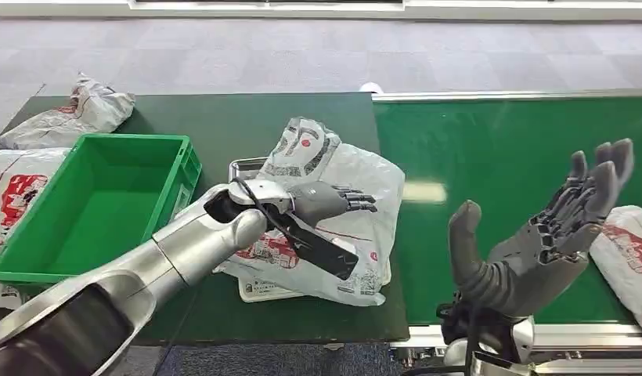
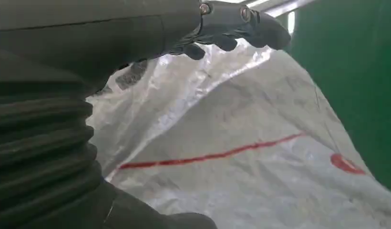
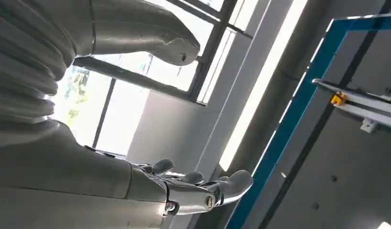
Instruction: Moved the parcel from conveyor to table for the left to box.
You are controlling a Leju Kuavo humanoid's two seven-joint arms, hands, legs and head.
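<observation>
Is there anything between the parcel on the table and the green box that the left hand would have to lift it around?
Nothing visible stands between them. The parcel lies on the dark table right beside the green box, under the left hand. Only the box's near wall has to be cleared.

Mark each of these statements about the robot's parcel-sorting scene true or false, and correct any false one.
1. The left hand is over the white parcel on the dark green table. True.
2. The green box already has the parcel in it. False: the box shows a bare floor, and the parcel lies on the table beside it.
3. The right hand is raised, palm up, with fingers apart and nothing in it. True.
4. The conveyor belt carries no parcels. False: another parcel lies at its right edge.
5. More white bags lie left of the box. True.
</observation>
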